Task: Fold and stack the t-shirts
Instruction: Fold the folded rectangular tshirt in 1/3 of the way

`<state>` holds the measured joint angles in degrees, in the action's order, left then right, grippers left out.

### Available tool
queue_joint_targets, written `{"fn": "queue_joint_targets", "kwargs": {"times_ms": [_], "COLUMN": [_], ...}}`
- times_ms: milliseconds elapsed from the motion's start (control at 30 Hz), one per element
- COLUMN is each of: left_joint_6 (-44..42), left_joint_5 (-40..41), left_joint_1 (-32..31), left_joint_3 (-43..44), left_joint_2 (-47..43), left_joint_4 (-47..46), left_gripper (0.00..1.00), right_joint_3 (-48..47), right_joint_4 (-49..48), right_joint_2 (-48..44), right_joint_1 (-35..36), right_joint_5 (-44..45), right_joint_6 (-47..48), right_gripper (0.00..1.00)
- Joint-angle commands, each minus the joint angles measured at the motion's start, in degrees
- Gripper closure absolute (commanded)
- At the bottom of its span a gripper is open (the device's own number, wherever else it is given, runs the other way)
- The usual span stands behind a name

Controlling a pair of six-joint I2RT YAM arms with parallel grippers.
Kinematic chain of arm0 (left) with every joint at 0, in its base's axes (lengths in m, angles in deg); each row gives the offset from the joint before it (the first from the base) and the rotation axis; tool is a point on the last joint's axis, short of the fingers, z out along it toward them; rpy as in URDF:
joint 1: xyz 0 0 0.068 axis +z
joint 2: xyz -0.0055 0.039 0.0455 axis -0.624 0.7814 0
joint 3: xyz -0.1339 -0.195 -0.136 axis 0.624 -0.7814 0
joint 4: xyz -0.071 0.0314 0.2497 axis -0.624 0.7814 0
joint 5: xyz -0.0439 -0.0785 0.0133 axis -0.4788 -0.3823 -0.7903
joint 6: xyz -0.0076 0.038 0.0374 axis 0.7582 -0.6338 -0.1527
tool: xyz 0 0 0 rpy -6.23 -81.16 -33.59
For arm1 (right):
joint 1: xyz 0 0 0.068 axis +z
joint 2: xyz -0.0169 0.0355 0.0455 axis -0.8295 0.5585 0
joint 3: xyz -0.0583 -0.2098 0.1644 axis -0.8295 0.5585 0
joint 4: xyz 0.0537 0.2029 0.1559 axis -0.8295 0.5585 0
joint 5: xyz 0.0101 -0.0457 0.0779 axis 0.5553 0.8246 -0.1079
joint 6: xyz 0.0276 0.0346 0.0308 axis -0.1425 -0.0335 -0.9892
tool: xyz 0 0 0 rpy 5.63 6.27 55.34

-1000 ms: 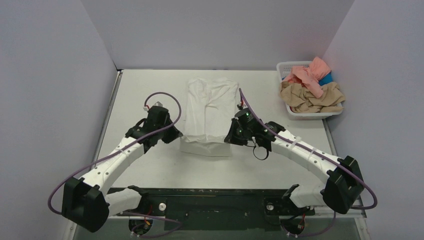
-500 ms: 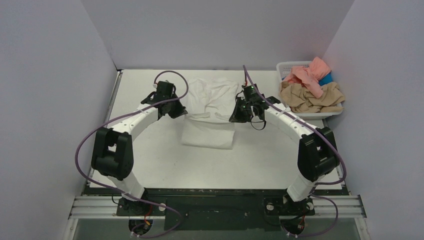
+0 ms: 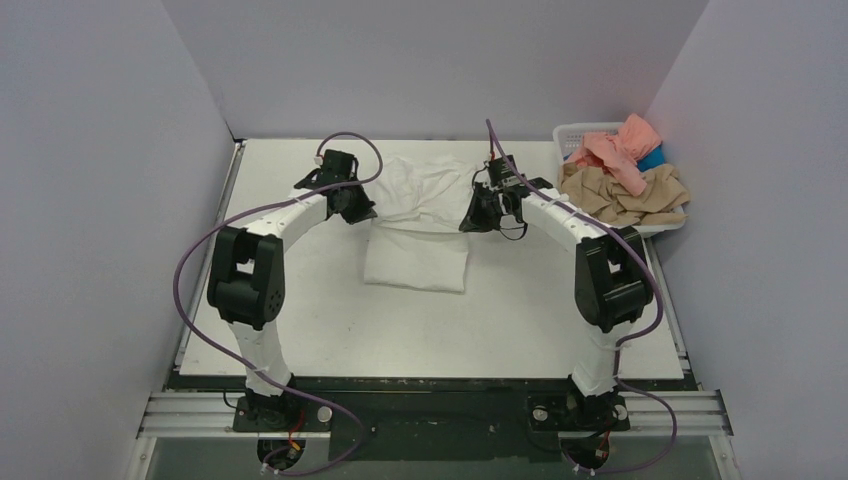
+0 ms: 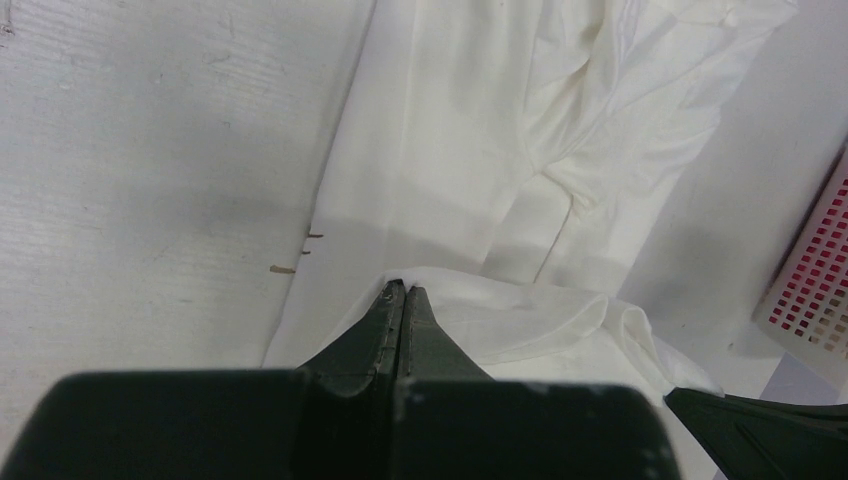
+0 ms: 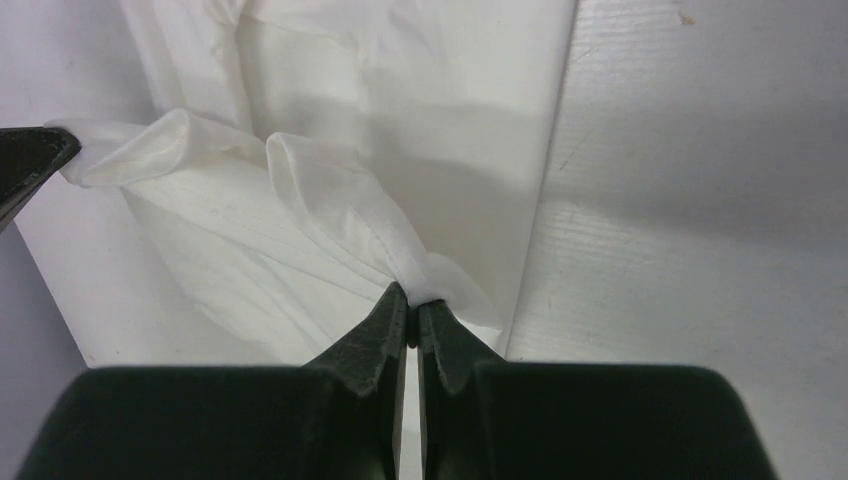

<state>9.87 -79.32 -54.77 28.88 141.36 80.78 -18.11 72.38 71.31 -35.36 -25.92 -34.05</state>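
The white t-shirt (image 3: 417, 230) lies lengthwise mid-table, folded into a long strip, its near end doubled over. My left gripper (image 3: 362, 212) is shut on the shirt's left edge (image 4: 440, 290) and holds it lifted. My right gripper (image 3: 470, 222) is shut on the shirt's right edge (image 5: 425, 285), also lifted. The lifted fold sags between the two grippers above the far half of the shirt. Its print is hidden. Salmon-pink (image 3: 620, 150), tan (image 3: 620, 198) and blue (image 3: 653, 157) shirts are heaped in the basket.
The white lattice basket (image 3: 585, 132) stands at the table's back right corner and shows at the right edge of the left wrist view (image 4: 815, 285). Purple-grey walls close in the table on three sides. Bare white tabletop (image 3: 300, 300) lies left, right and in front of the shirt.
Both grippers have carried the shirt's near edge away from the arm bases toward the far end, folding it over. The arms are now stretched out much further.
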Motion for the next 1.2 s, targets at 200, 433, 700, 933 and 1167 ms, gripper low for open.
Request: {"fn": "queue_joint_targets", "kwargs": {"times_ms": [200, 433, 700, 933, 1167], "left_joint_6": [-2.1, -1.3, 2.3, 3.3, 3.5], "left_joint_5": [0.8, 5.4, -1.1, -0.8, -0.4], "left_joint_1": [2.8, 3.1, 3.1, 3.1, 3.2], "left_joint_3": [11.9, 1.8, -24.1, -30.9, -32.1], "left_joint_2": [6.1, -6.0, -19.9, -23.6, -23.3], "left_joint_4": [6.5, 7.1, 0.7, 0.7, 0.4], "left_gripper": [0.36, 0.16, 0.12, 0.1, 0.09], "right_joint_3": [-9.5, 0.5, 0.6, -5.7, -13.3], "right_joint_4": [3.3, 4.2, -0.4, -8.5, -8.6], "right_joint_2": [7.1, -4.0, -1.5, 8.1, 15.0], "right_joint_1": [-3.5, -0.6, 11.3, 14.8, 14.9], "right_joint_5": [1.7, 7.8, 3.5, 3.6, 7.4], "right_joint_6": [-0.2, 2.7, 4.2, 0.2, 1.6], "right_gripper": [0.37, 0.16, 0.16, 0.16, 0.16]}}
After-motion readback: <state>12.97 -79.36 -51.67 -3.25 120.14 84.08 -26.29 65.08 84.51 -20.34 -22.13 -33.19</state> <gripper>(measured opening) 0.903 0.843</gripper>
